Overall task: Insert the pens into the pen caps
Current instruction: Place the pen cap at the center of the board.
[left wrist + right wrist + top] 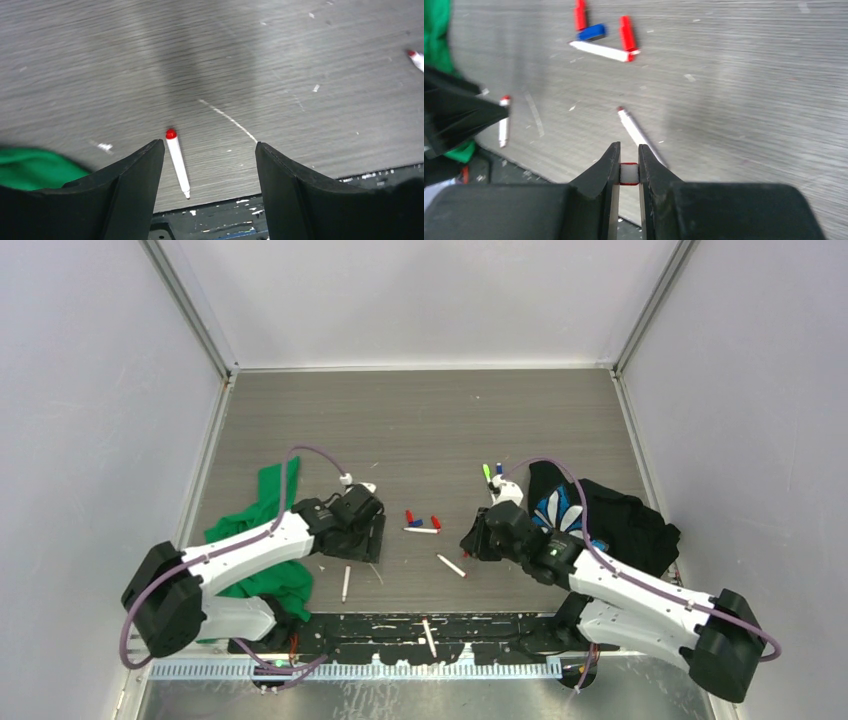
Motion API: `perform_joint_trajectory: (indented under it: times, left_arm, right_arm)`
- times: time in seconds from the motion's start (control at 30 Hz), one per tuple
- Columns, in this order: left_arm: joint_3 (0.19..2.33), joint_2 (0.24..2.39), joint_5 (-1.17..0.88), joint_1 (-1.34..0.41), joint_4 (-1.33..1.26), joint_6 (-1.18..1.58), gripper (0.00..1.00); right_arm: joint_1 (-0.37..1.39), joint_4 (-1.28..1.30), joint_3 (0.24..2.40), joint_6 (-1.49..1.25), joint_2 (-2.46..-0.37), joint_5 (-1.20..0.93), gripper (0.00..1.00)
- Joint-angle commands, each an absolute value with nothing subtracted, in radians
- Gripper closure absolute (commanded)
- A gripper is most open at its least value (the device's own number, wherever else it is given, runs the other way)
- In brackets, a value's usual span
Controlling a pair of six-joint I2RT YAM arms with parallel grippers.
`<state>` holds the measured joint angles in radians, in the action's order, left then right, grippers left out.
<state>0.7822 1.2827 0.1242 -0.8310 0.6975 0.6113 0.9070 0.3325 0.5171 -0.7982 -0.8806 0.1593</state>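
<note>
left gripper (210, 145) wide apart, right gripper (628, 148) tight on a pen (629, 173)

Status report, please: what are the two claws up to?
Left claw open over thin white red-ended pen. Right claw shut on small white-and-red piece. Green cloth off to the side.

The right gripper (629, 151) pinches a white piece (628, 173) with a red rim. Most of the piece is hidden between and below the fingers, so it cannot be told whether it is a pen or a cap. The lower end of a red-tipped pen (635, 129) disappears behind those fingers. In the left wrist view, another pen (416, 58) is cut off by the right edge, and the green cloth (35, 165) is blurred and cropped at the left edge. From above, a green item (486, 471) and a blue item (498, 468) are too small to identify.
</note>
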Motion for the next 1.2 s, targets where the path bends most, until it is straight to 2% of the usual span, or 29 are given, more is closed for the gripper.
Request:
perform_joint_trajectory:
  times: [0.0, 0.2, 0.37, 0.47, 0.7, 1.0, 1.17]
  left_arm:
    - [0.778, 1.210, 0.310, -0.833, 0.780, 0.761, 0.31]
    - [0.771, 1.305, 0.413, -0.822, 0.955, 0.907, 0.37]
    - [0.727, 1.333, 0.389, -0.805, 0.934, 0.988, 0.45]
    - [0.694, 1.319, 0.425, -0.791, 0.917, 1.026, 0.45]
    - [0.600, 1.235, 0.294, -0.690, 0.808, 1.017, 0.51]
    - [0.497, 1.182, 0.173, -0.622, 0.720, 1.043, 0.57]
    - [0.505, 1.199, 0.152, -0.614, 0.720, 1.008, 0.72]
  right_arm:
    - [0.817, 0.380, 0.571, -0.695, -0.943, 0.180, 0.99]
    - [0.786, 0.395, 0.605, -0.654, -1.026, 0.197, 0.99]
    - [0.775, 0.386, 0.605, -0.648, -1.036, 0.205, 0.99]
    - [0.768, 0.390, 0.606, -0.642, -1.040, 0.209, 0.99]
    - [0.763, 0.399, 0.609, -0.632, -1.056, 0.209, 0.99]
    - [0.758, 0.430, 0.681, -0.589, -1.230, 0.283, 0.97]
    - [0.741, 0.395, 0.709, -0.568, -1.350, 0.289, 0.96]
